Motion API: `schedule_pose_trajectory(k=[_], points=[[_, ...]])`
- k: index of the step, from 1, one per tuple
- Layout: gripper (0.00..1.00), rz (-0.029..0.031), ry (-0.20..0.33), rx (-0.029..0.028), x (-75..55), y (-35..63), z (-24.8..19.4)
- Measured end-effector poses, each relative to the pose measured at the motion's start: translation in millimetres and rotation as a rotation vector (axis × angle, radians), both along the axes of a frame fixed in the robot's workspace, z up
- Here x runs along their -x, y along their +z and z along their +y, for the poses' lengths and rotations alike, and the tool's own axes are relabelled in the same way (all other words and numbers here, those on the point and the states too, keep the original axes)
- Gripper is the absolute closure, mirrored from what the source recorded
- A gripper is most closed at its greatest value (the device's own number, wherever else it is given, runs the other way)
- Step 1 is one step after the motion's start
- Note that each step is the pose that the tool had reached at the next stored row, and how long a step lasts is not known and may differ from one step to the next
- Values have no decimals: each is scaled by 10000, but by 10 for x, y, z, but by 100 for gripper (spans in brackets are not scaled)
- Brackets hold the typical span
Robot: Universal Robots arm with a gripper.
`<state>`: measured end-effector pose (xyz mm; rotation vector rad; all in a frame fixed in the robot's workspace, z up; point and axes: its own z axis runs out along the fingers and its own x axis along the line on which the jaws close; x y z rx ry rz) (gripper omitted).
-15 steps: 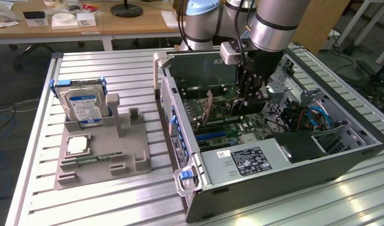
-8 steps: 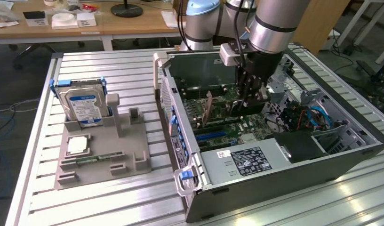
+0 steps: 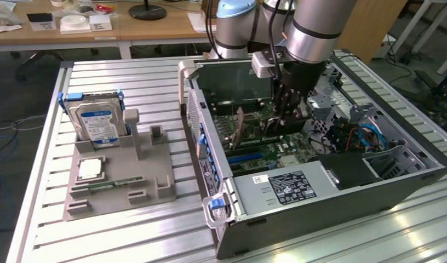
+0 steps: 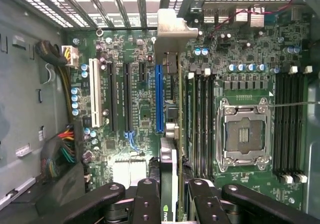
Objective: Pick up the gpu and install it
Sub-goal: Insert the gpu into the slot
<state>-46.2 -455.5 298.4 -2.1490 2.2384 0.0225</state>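
Inside the open computer case [image 3: 208, 137], my gripper [image 3: 286, 118] is shut on the gpu [image 3: 273, 127]. The card stands on edge over the green motherboard [image 3: 282, 148], its pale bracket [image 3: 238, 129] toward the case's slotted rear wall. In the wrist view I see the gpu [image 4: 170, 166] edge-on between my black fingers [image 4: 146, 204], with its bracket [image 4: 175, 29] at the rear slot openings. It runs alongside the long blue slot [image 4: 159, 99]. I cannot tell whether its lower edge touches a slot.
On the exterior view's left, a grey holder [image 3: 158, 164] carries a blue-framed hard drive [image 3: 98, 123], a silver chip [image 3: 90, 169] and a green memory stick [image 3: 114, 184]. A labelled power supply [image 3: 289, 189] fills the case's near end. Cables [image 3: 366, 137] lie on the exterior view's right.
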Motion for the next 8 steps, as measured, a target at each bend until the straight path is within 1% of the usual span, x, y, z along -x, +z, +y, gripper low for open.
schedule_pose_trajectory(k=[8], points=[[74,0,3,2,12,-103,0]])
